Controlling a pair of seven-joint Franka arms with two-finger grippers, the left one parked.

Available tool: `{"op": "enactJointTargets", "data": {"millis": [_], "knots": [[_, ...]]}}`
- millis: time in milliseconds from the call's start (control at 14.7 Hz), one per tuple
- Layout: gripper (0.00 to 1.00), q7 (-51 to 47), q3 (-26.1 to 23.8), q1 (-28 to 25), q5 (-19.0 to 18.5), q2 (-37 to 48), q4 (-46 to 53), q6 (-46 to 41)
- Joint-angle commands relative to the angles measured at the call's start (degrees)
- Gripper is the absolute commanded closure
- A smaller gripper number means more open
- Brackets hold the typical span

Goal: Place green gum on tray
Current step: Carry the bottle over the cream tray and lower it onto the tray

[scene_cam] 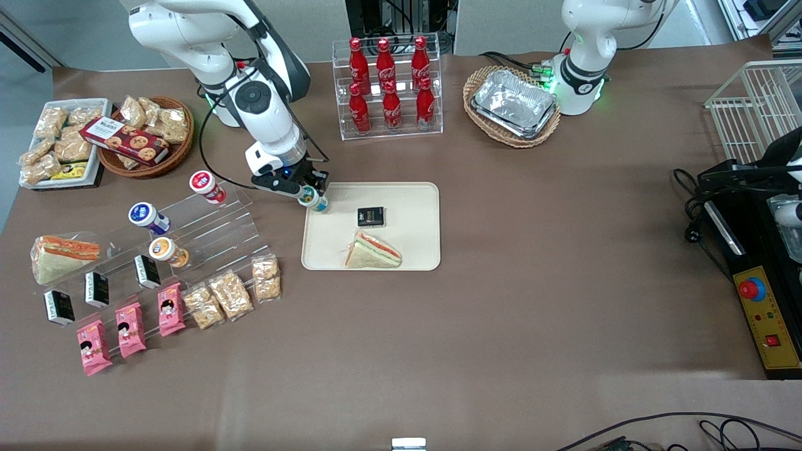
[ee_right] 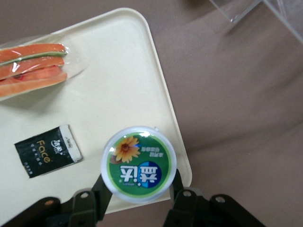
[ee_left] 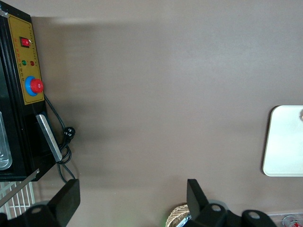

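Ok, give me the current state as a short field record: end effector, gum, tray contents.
end effector: over the tray's corner, shut on the green gum
green gum: held, lid up, not yet released
tray: cream, flat on the table
on tray: wrapped sandwich, black packet
task status: placement not finished

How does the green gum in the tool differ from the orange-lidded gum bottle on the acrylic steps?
The green gum has a green-rimmed lid with a flower; the orange-lidded bottle has an orange rim. The green gum is clamped between the fingers of the tool, held over the tray at its corner; the orange-lidded one lies tilted on the acrylic steps, untouched. Both are small white cylindrical bottles with round lids.
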State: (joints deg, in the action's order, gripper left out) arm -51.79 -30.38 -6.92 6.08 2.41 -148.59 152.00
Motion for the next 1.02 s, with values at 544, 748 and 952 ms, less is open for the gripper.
{"op": "enactJointTargets", "data": {"millis": [544, 748, 952], "knots": [[0.83, -1.2, -0.4, -1.2, 0.9, -6.4, -3.0, 9.9], [0.29, -2.4, -0.3, -1.3, 0.9, -6.6, -3.0, 10.1], [0.0, -3.8, -0.3, -1.3, 0.9, -7.0, -2.8, 10.1]]}}
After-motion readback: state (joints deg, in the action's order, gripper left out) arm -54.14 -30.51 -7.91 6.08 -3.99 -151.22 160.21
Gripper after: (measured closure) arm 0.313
